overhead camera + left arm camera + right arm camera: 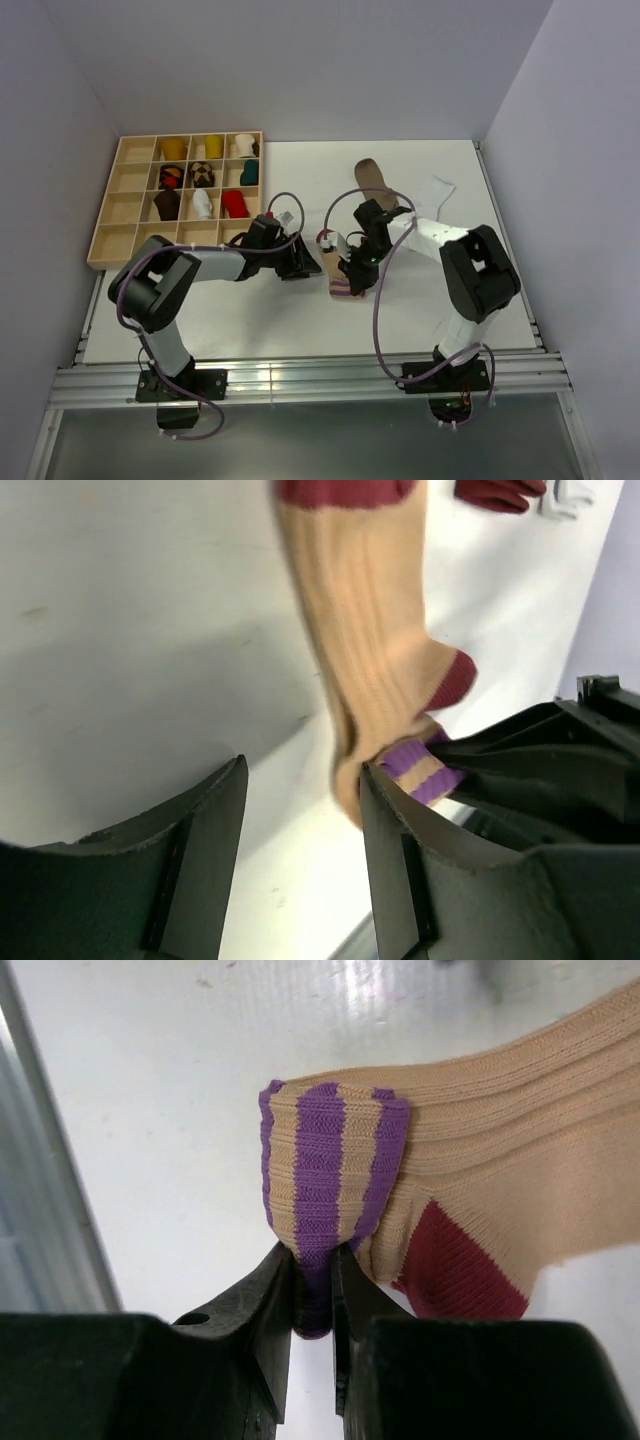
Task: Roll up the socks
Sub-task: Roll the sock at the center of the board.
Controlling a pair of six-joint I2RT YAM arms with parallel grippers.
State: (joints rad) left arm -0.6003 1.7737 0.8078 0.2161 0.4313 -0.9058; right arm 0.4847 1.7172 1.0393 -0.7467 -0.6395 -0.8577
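A tan ribbed sock [338, 272] with a purple-striped cuff and maroon heel and toe lies on the white table between the arms. My right gripper [312, 1260] is shut on the folded purple-striped cuff [325, 1160], next to the maroon heel [455, 1260]; it also shows in the top view [354, 272]. My left gripper [303, 780] is open and empty, low over the table just left of the sock [370, 630], with its right finger [400, 820] beside the cuff end. In the top view the left gripper [303, 266] sits at the sock's left side.
A wooden compartment tray [110, 215] with several rolled socks stands at the back left. A brown sock [371, 180] and a white one [438, 189] lie behind the right arm. Walls close in on three sides.
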